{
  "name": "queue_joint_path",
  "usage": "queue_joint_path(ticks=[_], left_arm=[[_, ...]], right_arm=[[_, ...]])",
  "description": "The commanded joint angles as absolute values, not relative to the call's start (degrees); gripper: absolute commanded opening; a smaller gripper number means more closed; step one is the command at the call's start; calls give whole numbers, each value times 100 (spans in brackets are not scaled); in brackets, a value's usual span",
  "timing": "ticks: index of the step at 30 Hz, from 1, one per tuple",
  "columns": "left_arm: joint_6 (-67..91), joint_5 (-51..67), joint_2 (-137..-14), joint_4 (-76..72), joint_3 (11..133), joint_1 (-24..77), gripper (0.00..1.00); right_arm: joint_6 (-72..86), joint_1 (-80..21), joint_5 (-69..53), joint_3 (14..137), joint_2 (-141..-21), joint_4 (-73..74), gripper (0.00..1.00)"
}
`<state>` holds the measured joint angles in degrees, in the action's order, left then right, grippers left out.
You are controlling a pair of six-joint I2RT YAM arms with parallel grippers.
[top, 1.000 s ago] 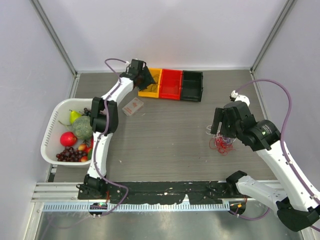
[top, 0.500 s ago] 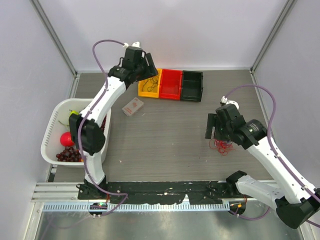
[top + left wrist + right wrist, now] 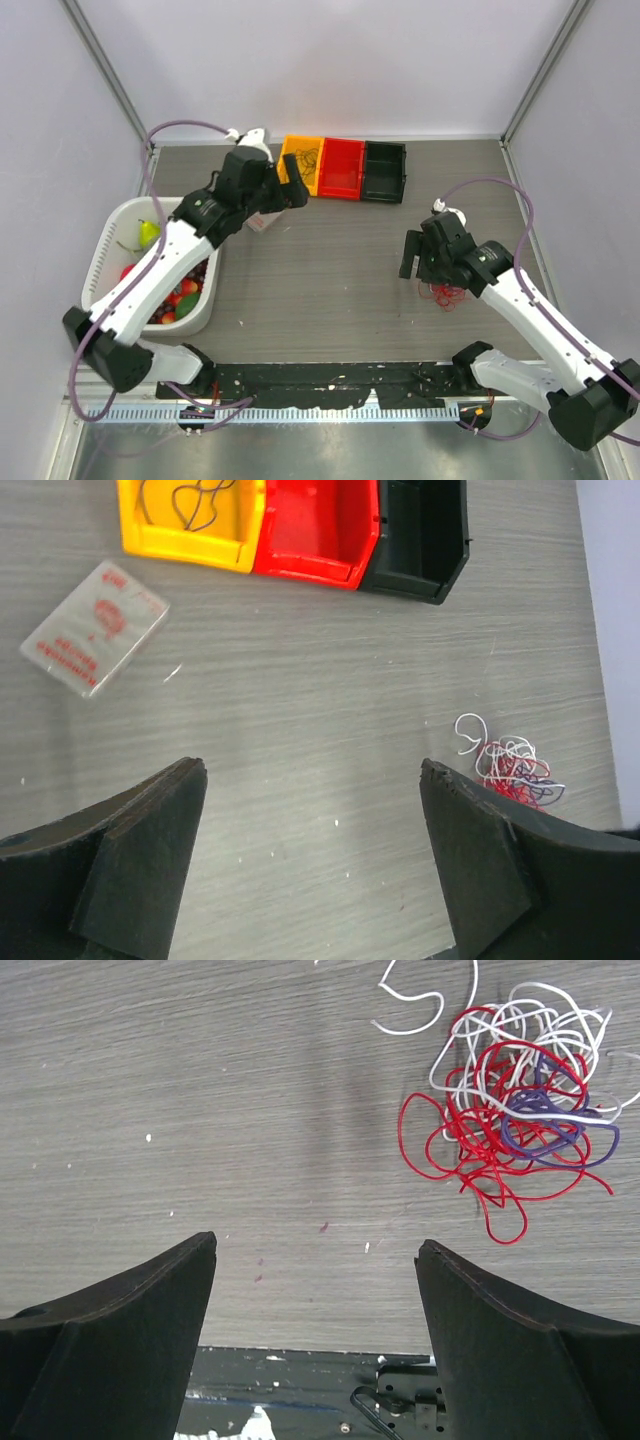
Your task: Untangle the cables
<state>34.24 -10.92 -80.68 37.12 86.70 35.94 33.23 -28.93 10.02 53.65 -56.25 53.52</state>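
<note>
The cables (image 3: pixel 446 293) lie as one small tangle of red, white and dark purple wire on the table at the right. They also show in the right wrist view (image 3: pixel 510 1110) and the left wrist view (image 3: pixel 515 768). A thin dark wire (image 3: pixel 190 498) lies in the yellow bin (image 3: pixel 303 165). My right gripper (image 3: pixel 417 256) is open and empty, just left of the tangle and above the table (image 3: pixel 315 1245). My left gripper (image 3: pixel 292 186) is open and empty, hovering near the bins (image 3: pixel 312 770).
A red bin (image 3: pixel 342 168) and a black bin (image 3: pixel 386 172) stand beside the yellow one at the back. A clear plastic packet (image 3: pixel 95 628) lies left of them. A white basket (image 3: pixel 104 250) of fruit stands at the left edge.
My left arm has risen well up from the yellow bin, its gripper empty. My right gripper has shifted left, off the cable tangle.
</note>
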Motion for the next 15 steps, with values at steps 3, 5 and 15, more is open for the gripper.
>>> queue_joint_path(ticks=[3,5,15], left_arm=[[4490,-853,-6795,3199,7709,3419,100],[4579,-809,-6610,3243,7586,3419,100],[4272,-28,-5932,3207,7163,3401,100]], right_arm=[[3516,-2384,1240,5300,-6037,4764,87],[3472,-1902,1012,5291,-6248,4703,87],[2936,359,801,5194,-7398,4255,86]])
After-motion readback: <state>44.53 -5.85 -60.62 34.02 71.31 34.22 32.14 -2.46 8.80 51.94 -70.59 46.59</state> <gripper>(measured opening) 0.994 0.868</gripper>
